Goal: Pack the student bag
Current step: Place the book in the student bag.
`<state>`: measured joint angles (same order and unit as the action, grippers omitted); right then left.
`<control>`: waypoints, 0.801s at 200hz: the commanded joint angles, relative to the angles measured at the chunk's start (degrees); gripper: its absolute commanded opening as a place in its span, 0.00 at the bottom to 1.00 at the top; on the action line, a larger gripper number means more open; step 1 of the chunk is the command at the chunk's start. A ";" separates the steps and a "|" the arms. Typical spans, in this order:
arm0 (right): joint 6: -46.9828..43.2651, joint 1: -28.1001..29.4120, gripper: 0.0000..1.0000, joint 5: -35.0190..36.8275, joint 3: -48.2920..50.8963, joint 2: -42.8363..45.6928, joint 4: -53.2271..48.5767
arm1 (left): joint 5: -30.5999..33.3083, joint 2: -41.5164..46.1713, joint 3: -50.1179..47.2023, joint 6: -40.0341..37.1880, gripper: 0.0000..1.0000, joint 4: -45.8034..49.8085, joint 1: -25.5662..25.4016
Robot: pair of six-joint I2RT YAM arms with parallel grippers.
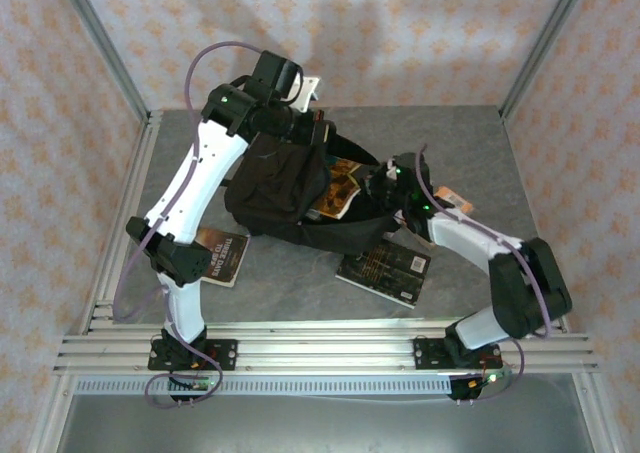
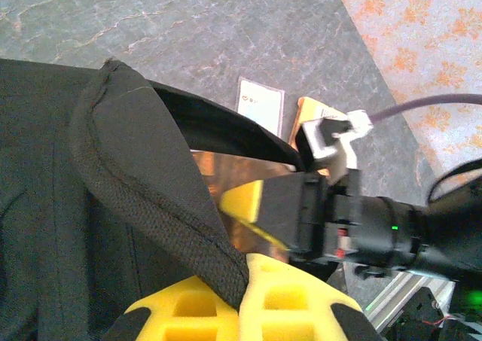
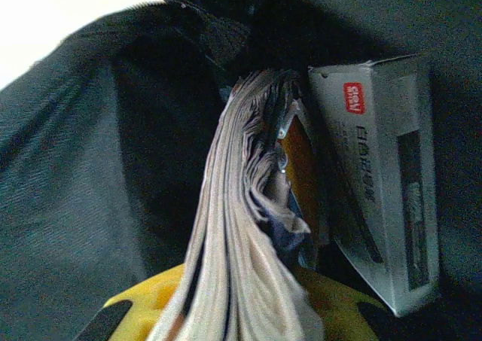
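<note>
The student bag (image 1: 275, 188) lies diagonally, far-left to near-right (mouth facing right).

Arms: left arm (image 1: 188, 185), right arm (image 1: 462, 235), white link shells, black joint housings. Thick purple cable (image 2: 437, 102) along each. Small green light (image 1: 228, 100) near wrist. Flat black base plates (image 1: 190, 354). Yellow left gripper fingers (image 2: 263, 307), moulded square recesses; right gripper fingers (image 3: 339, 299) yellow too.
</note>
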<state>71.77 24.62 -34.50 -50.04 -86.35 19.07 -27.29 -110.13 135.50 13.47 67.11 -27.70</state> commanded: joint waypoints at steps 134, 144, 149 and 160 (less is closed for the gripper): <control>-22.69 8.60 0.89 16.96 -27.19 -17.51 -19.54 | -4.51 -3.68 1.95 0.98 0.00 -6.68 7.46; -25.87 8.60 0.91 18.93 -27.26 -15.70 -22.96 | -4.21 -3.82 1.18 1.20 0.00 -7.42 7.79; -27.46 8.60 0.92 19.91 -27.47 -14.73 -24.92 | -3.98 -3.95 0.92 1.20 0.00 -7.58 7.90; -30.66 8.60 0.92 21.92 -28.14 -13.05 -29.38 | -3.02 -4.50 0.74 0.89 0.00 -7.44 7.92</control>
<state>52.18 33.23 -19.64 -75.02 -106.30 0.47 -29.45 -113.86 136.33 14.06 65.36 -20.14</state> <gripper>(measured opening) 0.916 0.044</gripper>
